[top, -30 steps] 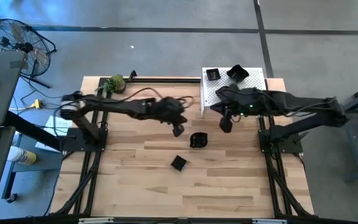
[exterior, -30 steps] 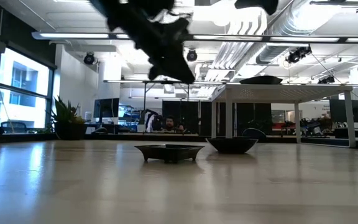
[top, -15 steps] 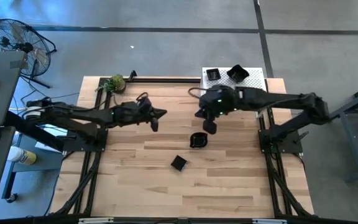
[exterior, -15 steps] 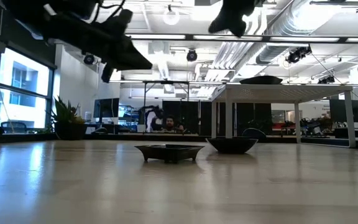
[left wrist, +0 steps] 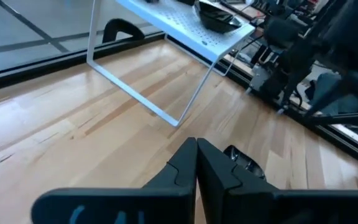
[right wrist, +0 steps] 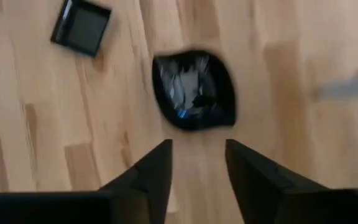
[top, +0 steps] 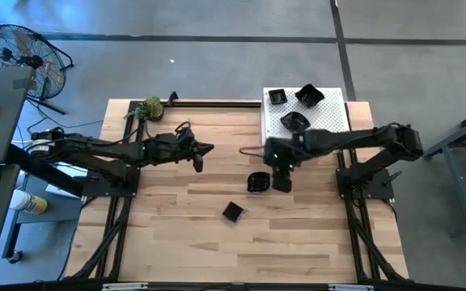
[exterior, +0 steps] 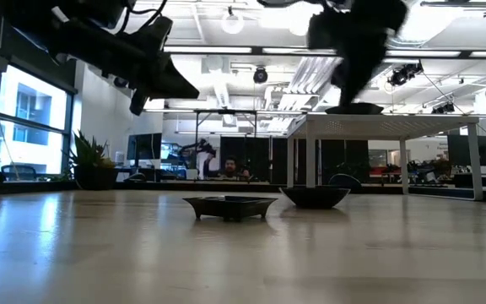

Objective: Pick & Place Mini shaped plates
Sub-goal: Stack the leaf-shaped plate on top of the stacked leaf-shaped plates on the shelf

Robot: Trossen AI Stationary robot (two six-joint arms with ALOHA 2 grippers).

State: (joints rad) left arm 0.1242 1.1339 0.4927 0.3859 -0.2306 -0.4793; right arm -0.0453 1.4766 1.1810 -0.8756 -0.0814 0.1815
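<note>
Black and glossy, a round plate (top: 258, 182) lies on the pale wooden bench (top: 217, 234) just beside the right end effector (top: 281, 179), which hangs over the boards with its two fingers spread and nothing between them. Seen from that arm's wrist, the round plate (right wrist: 194, 91) sits just ahead of the parted fingers (right wrist: 149, 174), and a square plate (right wrist: 81, 27) lies farther out beyond it, apart from it. From above, the square plate (top: 232, 212) rests alone on the bench, on the far side of the round plate from the right end effector and nearer the bench's front edge. Behind the right end effector stands a white perforated rack (top: 322, 121), carrying three more black plates: a small square one (top: 277, 96), a wavy-edged one (top: 309, 95) and a rounder one (top: 295, 122) nearest the arm. The left end effector (top: 199, 158) hovers well apart from both loose plates, over bare boards, its fingers pressed together and empty; its wrist camera shows the closed fingers (left wrist: 194, 163) pointing towards the rack's leg. A green leafy ball (top: 150, 108) sits at the bench's back edge, behind the left arm.
</note>
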